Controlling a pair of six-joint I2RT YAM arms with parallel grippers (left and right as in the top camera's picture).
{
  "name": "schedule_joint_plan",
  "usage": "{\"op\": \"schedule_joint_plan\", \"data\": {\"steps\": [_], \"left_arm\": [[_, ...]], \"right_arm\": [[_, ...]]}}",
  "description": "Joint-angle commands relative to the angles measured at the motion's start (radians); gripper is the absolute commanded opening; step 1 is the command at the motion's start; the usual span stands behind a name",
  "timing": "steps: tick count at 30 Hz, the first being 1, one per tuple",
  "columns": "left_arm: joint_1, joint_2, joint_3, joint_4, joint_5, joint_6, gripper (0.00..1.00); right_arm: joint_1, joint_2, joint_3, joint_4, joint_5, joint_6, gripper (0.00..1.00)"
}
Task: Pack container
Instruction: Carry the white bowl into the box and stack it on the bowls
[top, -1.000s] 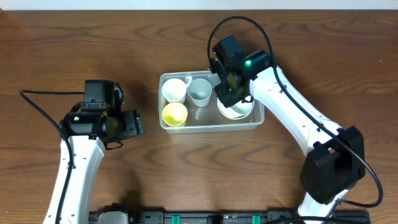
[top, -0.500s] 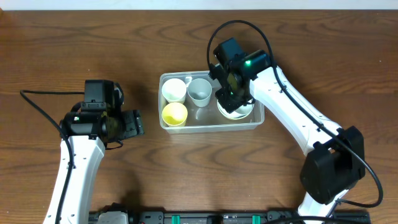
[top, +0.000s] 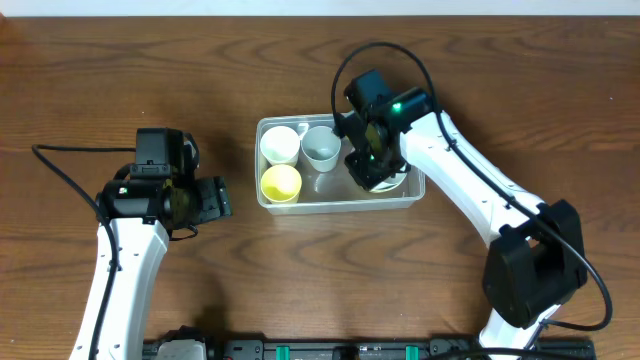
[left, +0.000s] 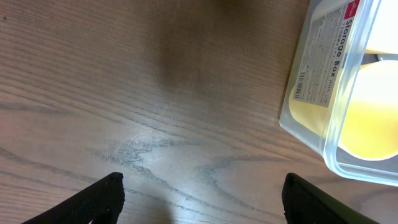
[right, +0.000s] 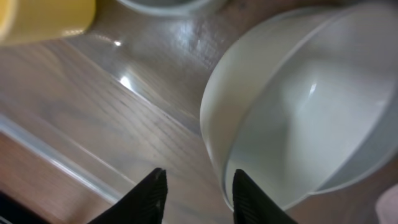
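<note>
Inside container (top: 330, 190), right claw (right: 199, 186) part-open astride white bowl (right: 298, 112) rim — left claw (left: 202, 199) wide.

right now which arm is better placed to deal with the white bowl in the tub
Right. The right gripper straddles the rim of the white bowl inside the container; the left gripper hangs open over the table beyond its left end.

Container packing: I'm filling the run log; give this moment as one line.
phase: packing | container: cups and white bowl inside | right gripper: open at bowl rim | left gripper: open over table
</note>
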Motion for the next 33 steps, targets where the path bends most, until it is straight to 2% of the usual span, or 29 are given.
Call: {"op": "schedule_joint_plan", "data": {"steps": [1,3,13,24,26,28,31,33], "left_arm": [[0.006,-0.002,-0.002,-0.005,0.01,-0.009,0.81],[0.006,-0.002,-0.002,-0.005,0.01,-0.009,0.81],[0.006,-0.002,-0.002,-0.005,0.01,-0.009,0.81],[0.006,-0.002,-0.002,-0.005,0.01,-0.009,0.81],[0.006,-0.002,-0.002,-0.005,0.01,-0.009,0.82],[0.006,-0.002,-0.002,-0.005,0.01,-0.009,0.81],[0.006,-0.002,-0.002,-0.005,0.01,-0.009,0.82],[0.006,-0.002,-0.002,-0.005,0.01,-0.009,0.81]], "right_arm": [[0.009,0.005,-0.036,0.024,-0.014,-0.011,0.29],[0.009,0.005,-0.039,0.034,-0.014,-0.011,0.21],[0.009,0.004,-0.038,0.057,0.077,-0.01,0.02],[0.009,0.004,-0.038,0.061,0.19,0.013,0.02],[0.008,0.004,-0.038,0.06,0.192,0.013,0.06],[0.008,0.004,-0.038,0.059,0.192,0.012,0.26],[0.008,0.004,-0.038,0.059,0.192,0.012,0.62],[0.008,0.004,-0.038,0.06,0.192,0.012,0.64]]}}
